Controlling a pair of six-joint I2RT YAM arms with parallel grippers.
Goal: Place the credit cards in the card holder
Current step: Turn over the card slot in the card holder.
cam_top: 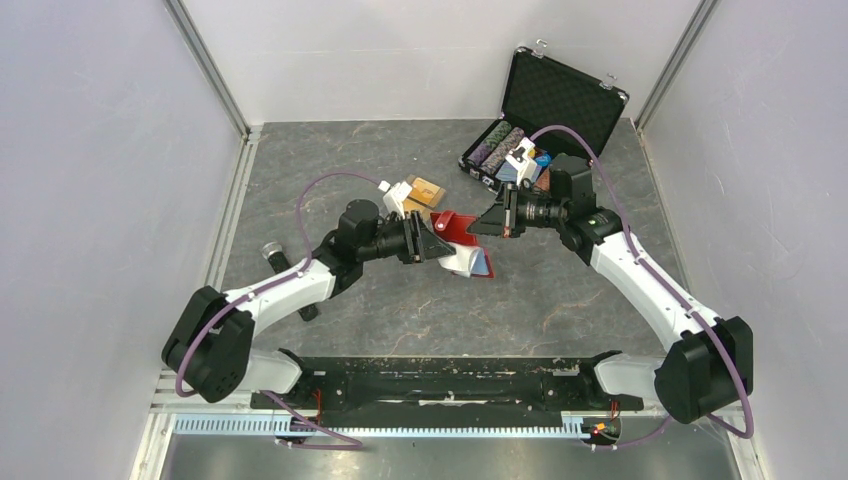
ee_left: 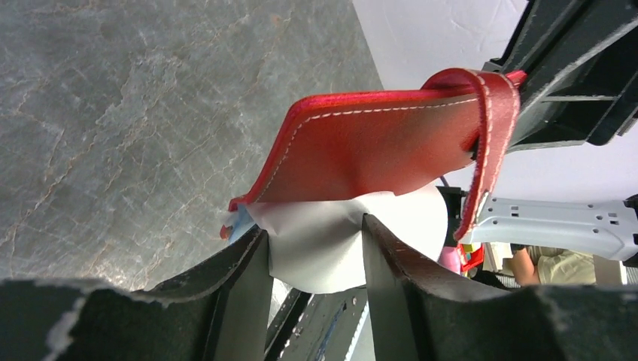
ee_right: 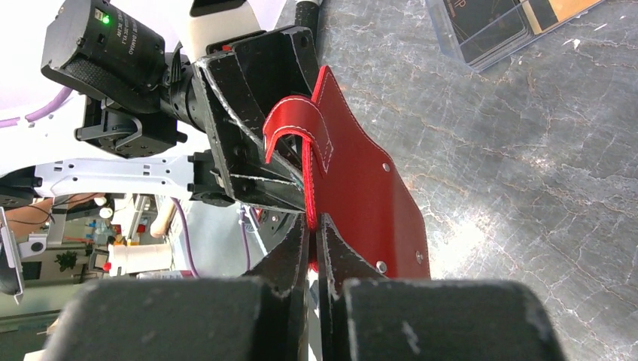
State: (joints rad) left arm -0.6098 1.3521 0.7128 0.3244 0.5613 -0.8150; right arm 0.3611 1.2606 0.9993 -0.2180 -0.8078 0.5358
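Mid-frame, my right tool [ee_right: 314, 222] pinched the red edge of the card holder [ee_right: 361, 173]; my left tool [ee_left: 314, 229] was part open around its pale lining.

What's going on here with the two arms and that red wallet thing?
Both arms have the red card holder up off the table between them. The right gripper is shut on the edge of its red flap. The left gripper has its fingers on either side of the pale lining. The credit cards lie farther back on the table, in neither gripper, so none looks loaded yet.
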